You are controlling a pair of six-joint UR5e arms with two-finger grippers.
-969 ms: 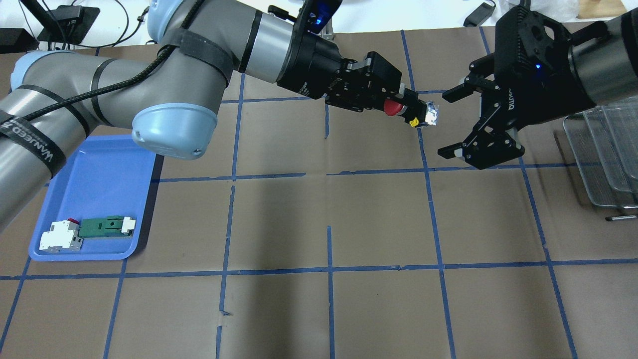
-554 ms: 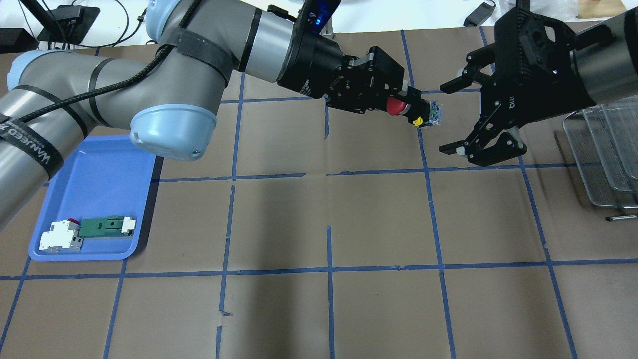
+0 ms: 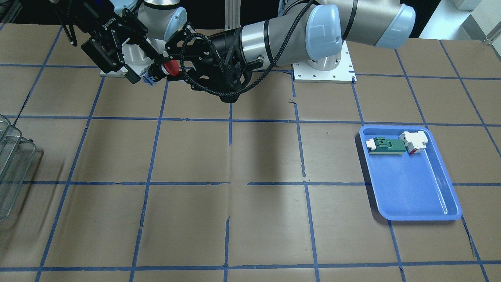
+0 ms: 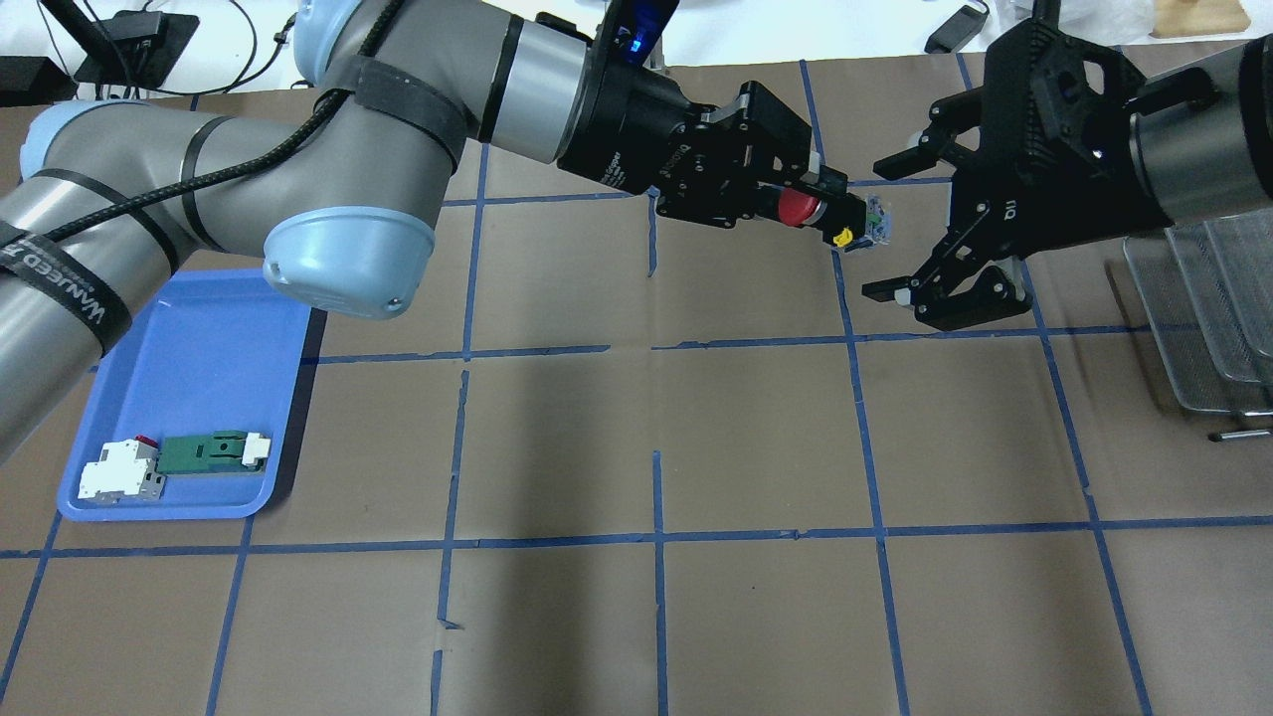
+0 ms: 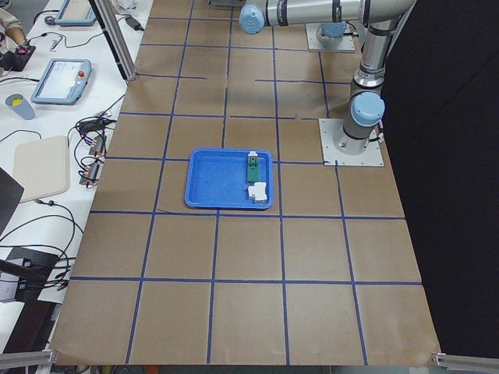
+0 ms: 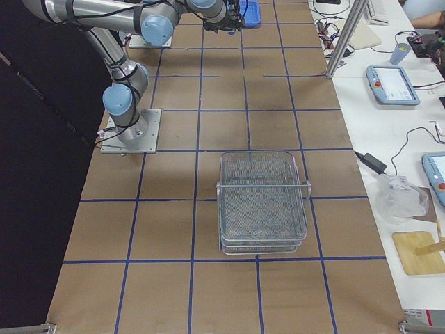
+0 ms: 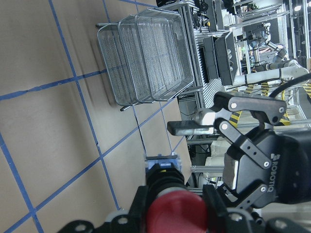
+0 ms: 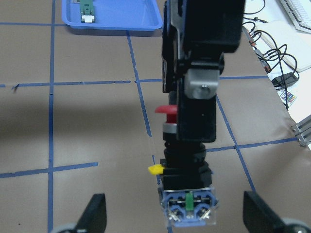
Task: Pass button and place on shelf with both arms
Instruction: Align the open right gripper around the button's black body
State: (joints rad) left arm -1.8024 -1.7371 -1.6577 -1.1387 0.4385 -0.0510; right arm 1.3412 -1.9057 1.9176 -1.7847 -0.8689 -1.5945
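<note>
Table (image 4: 696,447): brown paper, blue tape grid.
Tray (image 4: 199,328): far left, unmoved.
Left gripper (image 4: 820,204): clamped on button (image 4: 794,206), had edged rightward.
Button: aloft, blue end now between right fingertips.
Right gripper (image 4: 877,227): jaws wide apart, had drawn closer.
Shelf (image 4: 1208,328): far right.

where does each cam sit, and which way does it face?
Front-facing: across the table, facing the robot; left pincer holding the button.
Overhead: behind the robot, looking down; right pincer open near the button.
Exterior left: table's left end; left arm, blue tray.
Exterior right: opposite end; right arm, shelf.
Left wrist: past the button to right pincer and shelf.
Right wrist: its fingertips, the held button, tray beyond.
Shared: both wrist views show the button.
</note>
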